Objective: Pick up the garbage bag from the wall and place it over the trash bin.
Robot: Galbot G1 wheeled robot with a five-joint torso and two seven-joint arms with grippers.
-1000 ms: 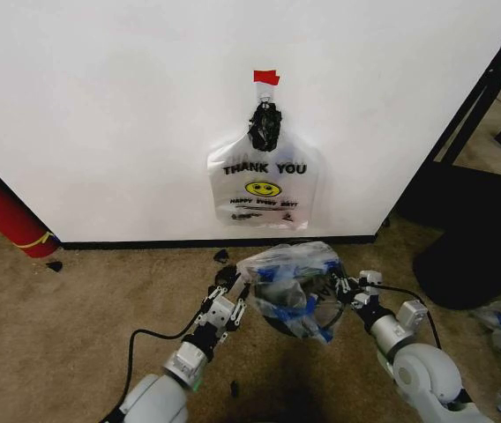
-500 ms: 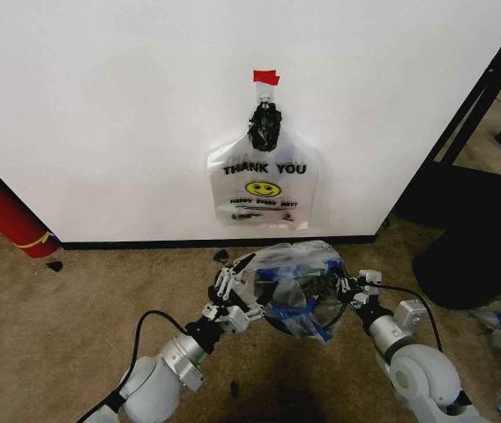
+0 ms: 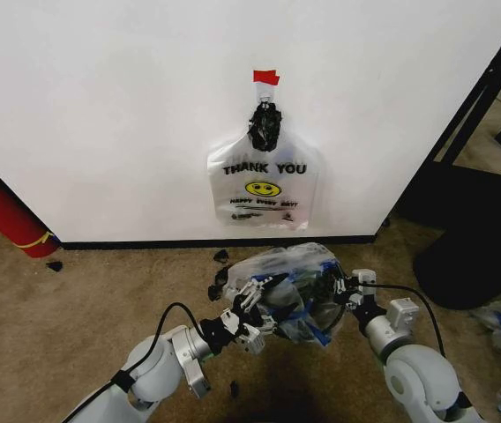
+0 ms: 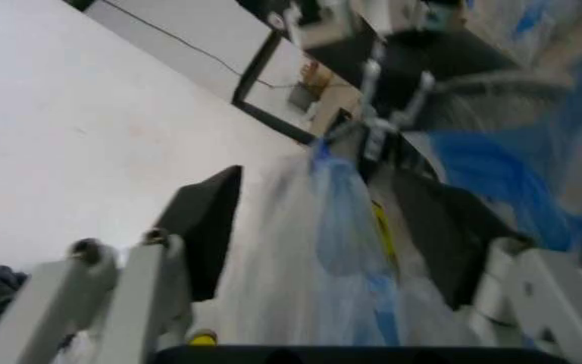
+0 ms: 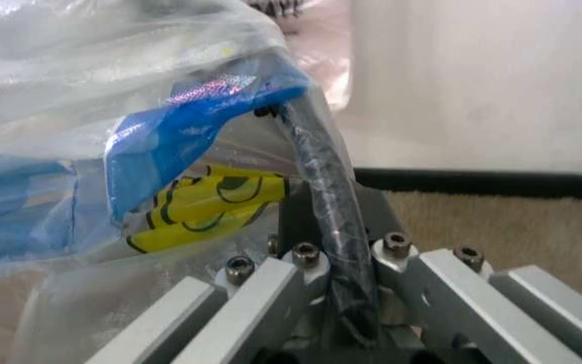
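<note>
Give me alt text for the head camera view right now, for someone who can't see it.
Both grippers work a crumpled garbage bag with blue strips low over the carpet, the left gripper on its left side and the right gripper on its right. Behind, a similar "THANK YOU" smiley bag hangs on the wall, and a red cylinder leans at far left.

A printed bag (image 3: pixel 264 187) hanging on the wall (image 3: pixel 127 115) reads "THANK YOU"; its smaller lines are illegible.

Head view looks forward and down, taking in plain white wall (image 3: pixel 100 115) and carpet. Both wrist views sit close against the see-through, blue-stripped plastic bag (image 3: pixel 290 286) (image 4: pixel 342 250) (image 5: pixel 119 152), which all three share.
</note>
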